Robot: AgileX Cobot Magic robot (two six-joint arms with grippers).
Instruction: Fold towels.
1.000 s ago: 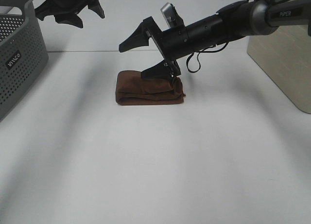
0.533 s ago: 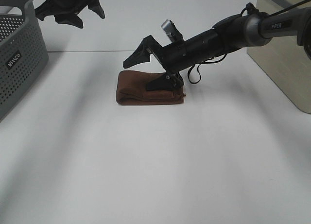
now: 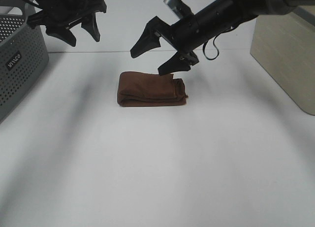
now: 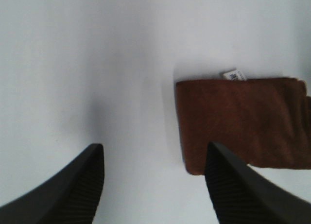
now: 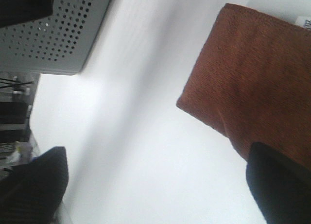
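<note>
Towel (image 3: 151,89) lies folded into a compact brown rectangle on the white table (image 3: 162,168), layered edges visible along its near side; a small white tag (image 4: 234,76) shows partway along one edge in the left wrist view; nothing touches the towel. Right gripper (image 3: 155,53) hangs in the air well above the table, reaching in from the towel's right side; jaws spread wide, nothing between them; lower finger tip is well above the towel; right wrist view shows the towel (image 5: 252,83) below and between the two dark fingers (image 5: 279,182), with bare table under the gap. Left gripper (image 3: 76,32) is raised well apart from the towel, off to its far left; jaws parted, holding nothing; left wrist view looks down on the towel (image 4: 240,122) and bare table between its finger pads (image 4: 228,185). Grey perforated basket (image 3: 17,59) stands well to the towel's left, at the table edge; a beige box (image 3: 285,54) stands well to the towel's right.
</note>
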